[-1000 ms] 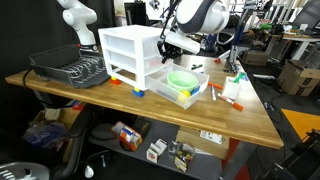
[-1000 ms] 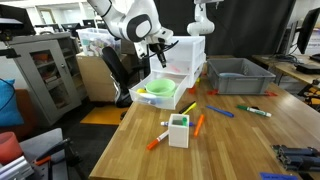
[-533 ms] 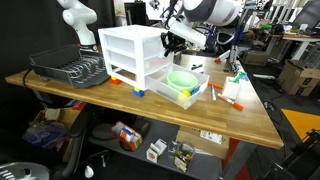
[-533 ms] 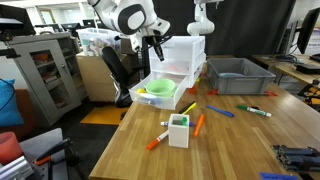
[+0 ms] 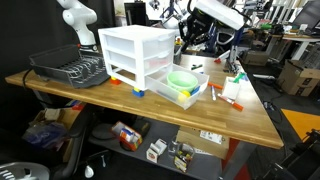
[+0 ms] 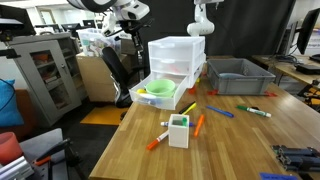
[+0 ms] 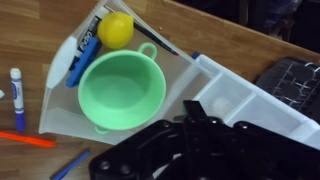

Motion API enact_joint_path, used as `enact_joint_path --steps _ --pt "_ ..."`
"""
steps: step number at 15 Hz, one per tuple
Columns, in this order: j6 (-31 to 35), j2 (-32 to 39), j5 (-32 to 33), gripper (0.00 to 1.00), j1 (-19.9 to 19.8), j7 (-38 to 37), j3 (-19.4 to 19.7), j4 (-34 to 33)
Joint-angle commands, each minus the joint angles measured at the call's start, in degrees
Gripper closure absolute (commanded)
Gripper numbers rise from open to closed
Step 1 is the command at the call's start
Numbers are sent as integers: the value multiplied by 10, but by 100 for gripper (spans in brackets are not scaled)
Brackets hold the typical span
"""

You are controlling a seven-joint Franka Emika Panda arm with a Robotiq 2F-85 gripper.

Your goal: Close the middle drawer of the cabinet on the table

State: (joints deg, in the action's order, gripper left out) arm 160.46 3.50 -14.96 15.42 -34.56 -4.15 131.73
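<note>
The white three-tier cabinet [image 5: 135,55] stands on the wooden table [image 5: 150,108]; it shows in both exterior views [image 6: 178,62]. Its middle drawer [image 5: 141,56] [image 6: 176,68] sits flush with the top tier. The bottom drawer [image 5: 172,90] is pulled out, with a green bowl [image 7: 122,88] and a yellow ball [image 7: 115,28] inside. My gripper [image 5: 189,39] [image 6: 126,33] hangs in the air, up and away from the cabinet front, touching nothing. In the wrist view its dark fingers [image 7: 193,108] look pressed together, above the bowl and the cabinet top [image 7: 245,100].
A black dish rack [image 5: 70,68] stands beside the cabinet. Several markers [image 6: 222,112] and a white pen holder [image 6: 179,130] lie on the table. Another white robot arm [image 5: 78,20] stands behind the cabinet. Table edges are near.
My gripper has risen from the front of the middle drawer and moved up and away from the cabinet. The drawers have not visibly moved.
</note>
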Motion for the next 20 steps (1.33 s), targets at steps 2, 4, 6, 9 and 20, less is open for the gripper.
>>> enact_joint_path --steps 2,4,6,9,20 --pt "-91 -69 20 100 -22 -16 -24 60" --pt "-158 -100 47 100 -30 -32 -28 75" --pt "-238 -129 42 100 -35 -23 -33 82" --pt "-337 -165 19 100 -38 9 -32 82" --pt "-393 -197 -39 99 -48 80 -32 80"
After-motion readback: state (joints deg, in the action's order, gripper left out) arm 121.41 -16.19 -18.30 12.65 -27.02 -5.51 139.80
